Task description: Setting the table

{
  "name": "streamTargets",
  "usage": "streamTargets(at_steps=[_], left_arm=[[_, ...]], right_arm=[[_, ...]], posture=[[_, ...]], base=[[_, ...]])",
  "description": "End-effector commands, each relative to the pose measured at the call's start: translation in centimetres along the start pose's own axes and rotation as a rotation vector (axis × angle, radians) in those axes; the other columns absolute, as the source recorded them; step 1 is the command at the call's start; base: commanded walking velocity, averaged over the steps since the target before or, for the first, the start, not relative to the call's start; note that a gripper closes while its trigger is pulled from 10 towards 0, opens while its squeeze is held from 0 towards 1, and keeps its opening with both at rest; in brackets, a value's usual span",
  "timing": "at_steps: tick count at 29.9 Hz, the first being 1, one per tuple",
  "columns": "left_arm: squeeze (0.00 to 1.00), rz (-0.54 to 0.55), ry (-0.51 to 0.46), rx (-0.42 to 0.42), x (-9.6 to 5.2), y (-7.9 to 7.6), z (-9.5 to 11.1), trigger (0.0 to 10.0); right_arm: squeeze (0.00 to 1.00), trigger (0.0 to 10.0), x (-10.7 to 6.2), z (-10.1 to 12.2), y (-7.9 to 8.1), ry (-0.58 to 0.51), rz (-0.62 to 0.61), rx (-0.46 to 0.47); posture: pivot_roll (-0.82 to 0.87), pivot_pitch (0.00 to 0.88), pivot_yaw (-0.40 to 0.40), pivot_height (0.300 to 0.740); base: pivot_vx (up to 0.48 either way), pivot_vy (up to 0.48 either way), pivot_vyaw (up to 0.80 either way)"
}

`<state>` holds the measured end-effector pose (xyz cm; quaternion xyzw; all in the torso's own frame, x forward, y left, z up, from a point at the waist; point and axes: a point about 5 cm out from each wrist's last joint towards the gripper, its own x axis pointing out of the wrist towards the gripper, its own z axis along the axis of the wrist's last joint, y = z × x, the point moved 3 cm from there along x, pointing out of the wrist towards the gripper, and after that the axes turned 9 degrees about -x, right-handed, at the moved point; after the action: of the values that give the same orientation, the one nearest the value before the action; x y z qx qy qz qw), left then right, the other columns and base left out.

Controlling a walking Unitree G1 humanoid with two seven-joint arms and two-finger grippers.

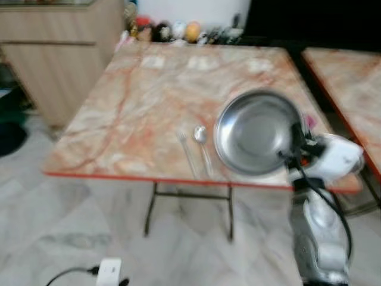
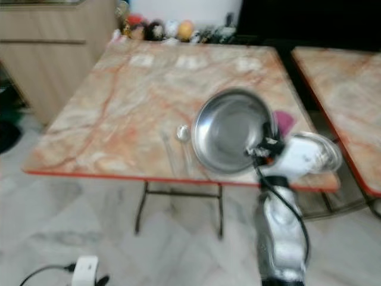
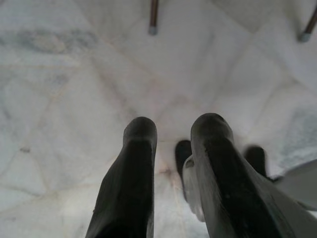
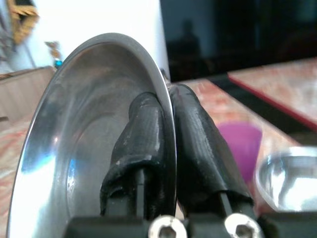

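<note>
fingers (image 4: 195,134) of right gripper (image 4: 166,116) pinched on steel plate (image 1: 256,131) rim, seemingly above marble table (image 1: 149,101)

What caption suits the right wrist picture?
Right gripper pinching the rim of a round steel plate.

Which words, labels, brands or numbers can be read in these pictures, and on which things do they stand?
None can be read.
Steel plate in the right claw: no marking.
Purple cup: plain.
White adapter on the floor: too blurred to tell.
Items behind the table: too blurred to tell.
</note>
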<state>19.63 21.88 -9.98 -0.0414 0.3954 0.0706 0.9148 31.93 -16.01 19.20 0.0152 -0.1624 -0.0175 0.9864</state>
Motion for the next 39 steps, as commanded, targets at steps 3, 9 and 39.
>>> streamTargets(at_steps=[3,9,39], left_arm=[[0.00,-0.003,0.019,-0.002,-0.1,-0.3,-0.6,10.0],[0.00,-0.011,0.016,0.006,0.0,-0.7,-0.5,10.0],[0.00,-0.001,-0.021,0.018,0.2,0.1,0.9,10.0]], right_arm=[[0.00,10.0,0.4,1.9,-0.1,-0.070,0.012,-0.033],[0.00,10.0,0.5,2.2,-0.2,-0.079,0.006,-0.033],[0.00,10.0,1.3,0.5,-3.6,-0.001,-0.156,-0.045]], posture=[[-0.09,0.009,-0.009,0.740],[-0.10,0.000,-0.007,0.740],[-0.11,0.086,0.019,0.740]], base=[[0.000,-0.396,0.00],[0.000,-0.391,0.00],[0.219,-0.383,0.00]])
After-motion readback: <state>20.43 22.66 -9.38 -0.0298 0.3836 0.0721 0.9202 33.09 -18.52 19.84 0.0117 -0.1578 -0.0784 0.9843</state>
